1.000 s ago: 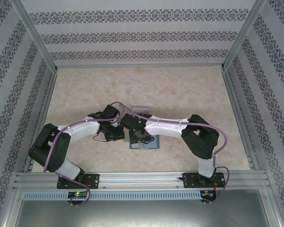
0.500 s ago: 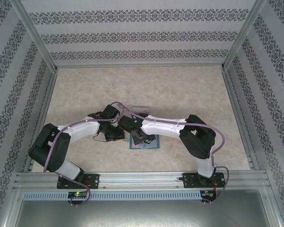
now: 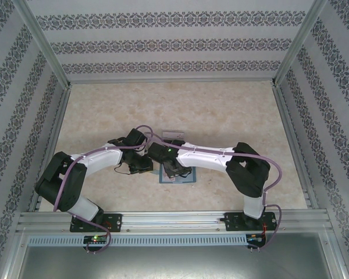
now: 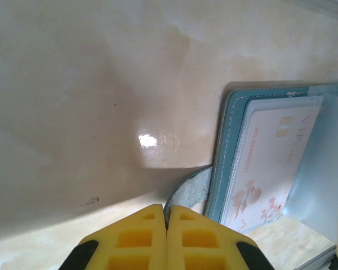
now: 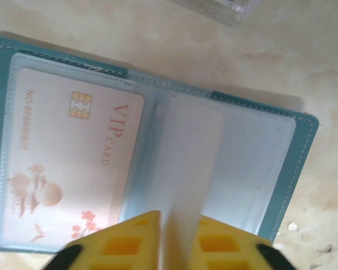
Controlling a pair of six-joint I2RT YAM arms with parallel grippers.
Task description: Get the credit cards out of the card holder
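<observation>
Marbled bench (image 3: 221,110), mid-task: the card holder (image 5: 253,163) lies open near the centre, a pink VIP card (image 5: 73,169) in its left pocket. At the fold the right pincer (image 5: 177,239) is closed on a pale leaf (image 5: 186,146), sleeve or card, hard to tell. With fingers pressed together, the left pincer (image 4: 167,225) seems to pin the tab (image 4: 188,190). Over the last second the right wrist edged right and its elbow swung out, suggesting a pull has begun; no card is free. Just beyond sits a clear tray (image 5: 225,8).

White links (image 3: 203,156), black joints (image 3: 247,174), purple cables (image 3: 276,172); L gripper (image 4: 167,211), R gripper (image 5: 178,225) w/ yellow grid pads.
</observation>
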